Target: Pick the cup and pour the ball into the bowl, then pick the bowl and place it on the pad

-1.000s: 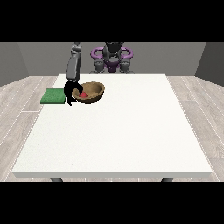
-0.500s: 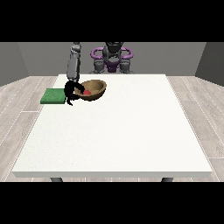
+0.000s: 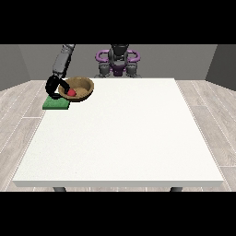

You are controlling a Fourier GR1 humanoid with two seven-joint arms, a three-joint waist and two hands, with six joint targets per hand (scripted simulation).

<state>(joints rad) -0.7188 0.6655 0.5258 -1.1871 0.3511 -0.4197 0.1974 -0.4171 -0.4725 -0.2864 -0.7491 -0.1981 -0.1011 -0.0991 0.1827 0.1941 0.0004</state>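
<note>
Since half a second ago, the bowl (image 3: 79, 87) and the hand at the view's left (image 3: 54, 87) have shifted toward the left of the frame, so that the bowl's left part now hangs over the green pad (image 3: 56, 103), where before it sat more to the pad's right.

Front view: the bowl, brown and wooden-looking, shows in the upper left of the frame, tilted with its open side turned toward the camera. A red ball (image 3: 72, 92) lies inside it, low against the near wall. The black hand at the view's left is at the bowl's left rim, with its fingers curled round that rim, holding the bowl. Its grey forearm rises up and to the right from the hand toward the top of the frame. The green pad lies flat at the left edge of the white table (image 3: 120, 138), just below and to the left of the bowl. Whether the bowl's underside touches the pad cannot be told. The robot's torso (image 3: 118, 62) stands behind the table's far edge at the top centre. Any hand at the view's right does not show.
</note>
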